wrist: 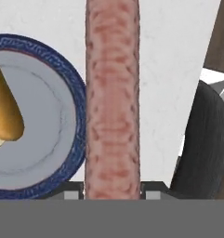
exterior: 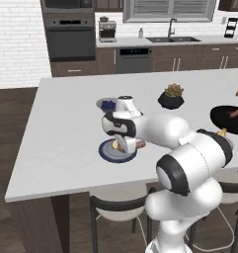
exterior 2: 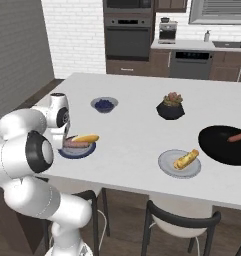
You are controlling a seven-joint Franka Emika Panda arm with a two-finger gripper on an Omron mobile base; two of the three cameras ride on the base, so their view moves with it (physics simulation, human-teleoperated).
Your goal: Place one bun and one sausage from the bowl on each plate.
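Observation:
My gripper is shut on a reddish-brown sausage, which runs straight up the hand view between the fingertips. Beside it lies the blue-rimmed plate with a golden bun on it. From the right base view, this sausage hangs low over that plate next to the bun; I cannot tell if it touches. The pale grey plate carries a second bun. The black bowl holds another sausage.
A small grey bowl of blue berries and a black plant pot stand further back on the white counter. Stools sit under the near counter edge. My own arm hides part of the blue plate.

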